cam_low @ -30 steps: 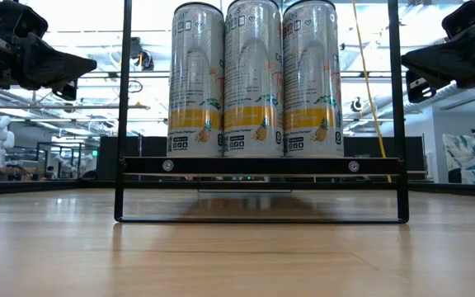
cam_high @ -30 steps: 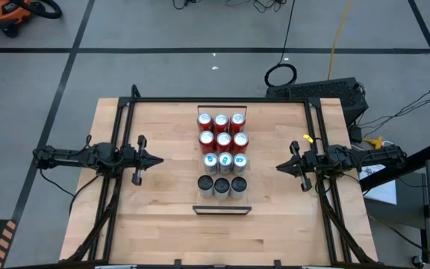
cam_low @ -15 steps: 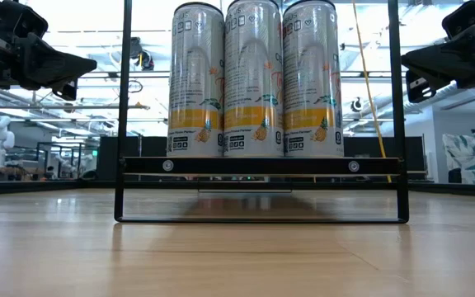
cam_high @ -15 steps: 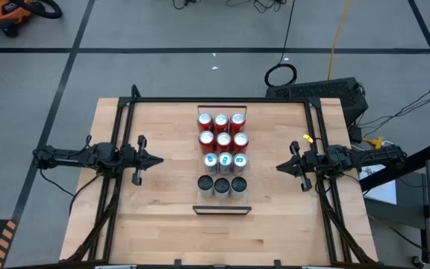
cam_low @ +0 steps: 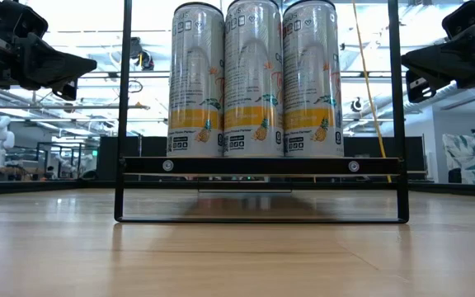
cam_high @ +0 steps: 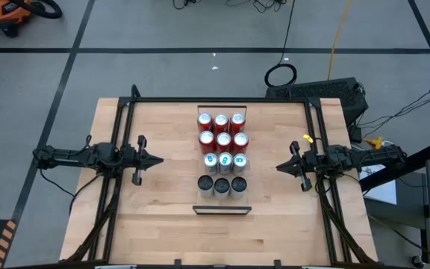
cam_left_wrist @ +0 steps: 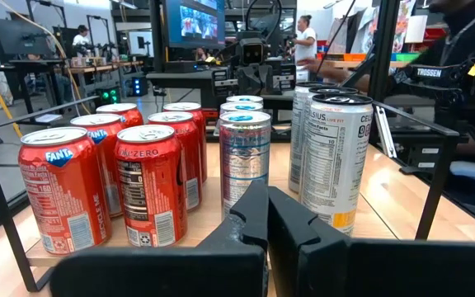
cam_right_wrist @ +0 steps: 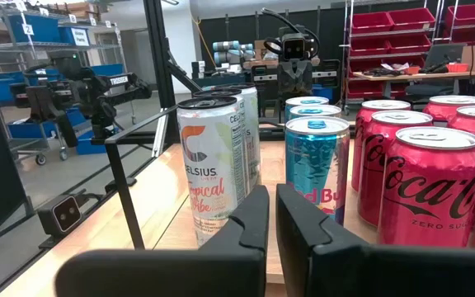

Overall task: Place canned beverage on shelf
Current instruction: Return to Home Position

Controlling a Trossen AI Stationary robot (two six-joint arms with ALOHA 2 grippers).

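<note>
Several cans stand upright in rows of three at the table's middle. Red soda cans (cam_high: 221, 129) are farthest, slim blue-and-silver cans (cam_high: 223, 160) come after them, and tall white cans (cam_high: 222, 185) are nearest. The shelf (cam_high: 222, 210) has a thin black frame just nearer than the tall cans. In the low view a black frame (cam_low: 261, 165) stands in front of the tall cans (cam_low: 254, 78). My left gripper (cam_high: 160, 159) is shut and empty, left of the cans. My right gripper (cam_high: 278, 167) is shut and empty, right of them. Both point at the cans.
Black rails (cam_high: 118, 149) run along the table's left and right sides and far edge. Bare wood lies between each gripper and the cans. A thin black bracket (cam_high: 222, 106) stands behind the red cans. People show in the room beyond (cam_left_wrist: 308, 37).
</note>
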